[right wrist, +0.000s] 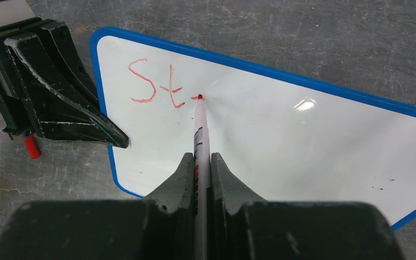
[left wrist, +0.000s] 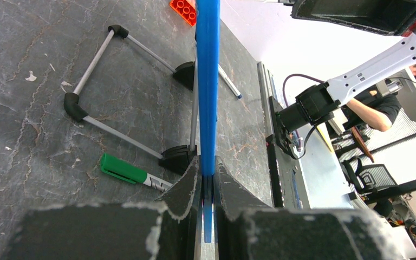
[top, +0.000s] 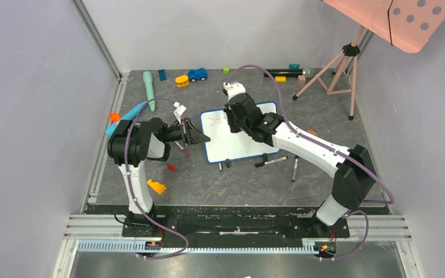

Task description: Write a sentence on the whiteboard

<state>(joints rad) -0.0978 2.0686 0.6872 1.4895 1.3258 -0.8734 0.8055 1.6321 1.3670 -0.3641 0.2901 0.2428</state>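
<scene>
Whiteboard (top: pixel 240 147) at mid-table (top: pixel 237 185), long axis left–right. Right pincer (right wrist: pixel 201 160), closed on a red marker (right wrist: pixel 199 127), sets the tip just right of the sentence (right wrist: pixel 154 86), so far "St"; blank surface extends rightward. Left pincer (left wrist: pixel 207 168), closed, clamps the board's left frame edge.

the top view came to me evenly, softly lit from overhead, with faint shadows on the dark grey marbled tabletop (top: pixel 237 185). in my right wrist view a small glare patch sat on the glossy white board with the thin blue frame (right wrist: pixel 314 146). the left wrist view blew out white at upper right; both wrist foregrounds were blurred.
</scene>
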